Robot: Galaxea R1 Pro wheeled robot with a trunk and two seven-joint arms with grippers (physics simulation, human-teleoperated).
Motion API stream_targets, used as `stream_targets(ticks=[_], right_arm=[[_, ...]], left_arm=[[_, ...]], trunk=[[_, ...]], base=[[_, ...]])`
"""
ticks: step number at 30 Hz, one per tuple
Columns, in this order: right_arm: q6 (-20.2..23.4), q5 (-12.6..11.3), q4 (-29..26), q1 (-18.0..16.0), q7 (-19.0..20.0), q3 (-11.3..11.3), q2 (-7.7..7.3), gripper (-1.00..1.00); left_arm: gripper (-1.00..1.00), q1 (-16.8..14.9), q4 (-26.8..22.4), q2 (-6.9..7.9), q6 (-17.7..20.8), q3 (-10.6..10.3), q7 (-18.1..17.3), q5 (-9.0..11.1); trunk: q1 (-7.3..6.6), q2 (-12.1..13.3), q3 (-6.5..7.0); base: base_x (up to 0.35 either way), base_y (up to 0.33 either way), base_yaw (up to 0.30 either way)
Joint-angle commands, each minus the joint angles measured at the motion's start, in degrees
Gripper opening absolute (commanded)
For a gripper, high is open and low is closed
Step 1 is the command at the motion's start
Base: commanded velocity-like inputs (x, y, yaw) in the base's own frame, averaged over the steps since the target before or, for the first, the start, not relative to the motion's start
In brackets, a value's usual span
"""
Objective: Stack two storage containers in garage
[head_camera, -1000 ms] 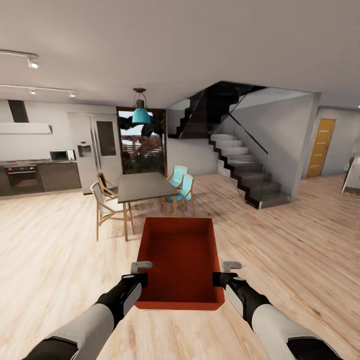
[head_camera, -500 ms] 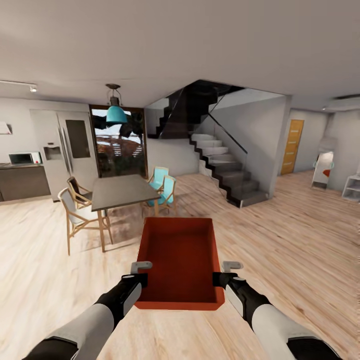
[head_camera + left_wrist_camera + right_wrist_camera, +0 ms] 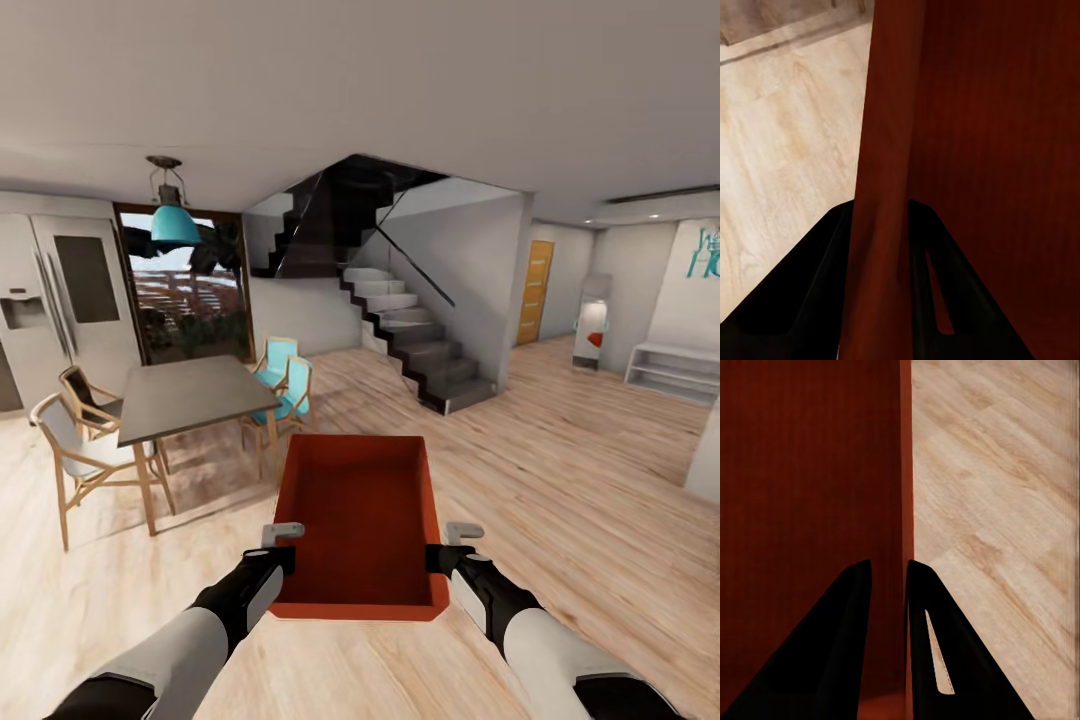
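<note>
I carry one red-orange storage container in front of me above the light wood plank floor. My left gripper is shut on its left wall and my right gripper is shut on its right wall. In the left wrist view the container's wall runs between the two black fingers. In the right wrist view the thin red wall sits pinched between the black fingers. The bin is empty inside. The second container is out of view.
A dark dining table with wooden and teal chairs stands ahead on the left. A dark staircase rises at centre. A hallway with an orange door and a white shelf opens to the right.
The whole view has swung to the right: table, fridge and stairs slid left and the hallway and white shelf came in. Container and both grippers hold the same pose.
</note>
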Motion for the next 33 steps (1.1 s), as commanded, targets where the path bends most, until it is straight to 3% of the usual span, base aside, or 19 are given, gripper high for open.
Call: stream_targets(ticks=[1,9,33], right_arm=[[-0.4,0.4,-0.3,0.0,0.0,-1.0,-0.03,-1.0],[-0.4,0.4,-0.3,0.0,0.0,-1.0,-0.05,-1.0],[-0.5,0.3,-0.3,0.0,0.0,-1.0,-0.01,-1.0]], left_arm=[[-1.0,0.0,0.1,0.09,0.3,-0.8,0.5,1.7],[-1.0,0.0,0.0,0.09,0.3,-0.8,0.5,1.7],[-1.0,0.0,-0.2,0.08,0.3,-0.8,0.5,1.7]], trunk=[[0.05,0.0,-0.02],[0.05,0.0,-0.02],[0.05,0.0,-0.02]], base=[[0.323,0.0,-0.245],[0.323,0.0,-0.192],[0.323,0.0,-0.006]])
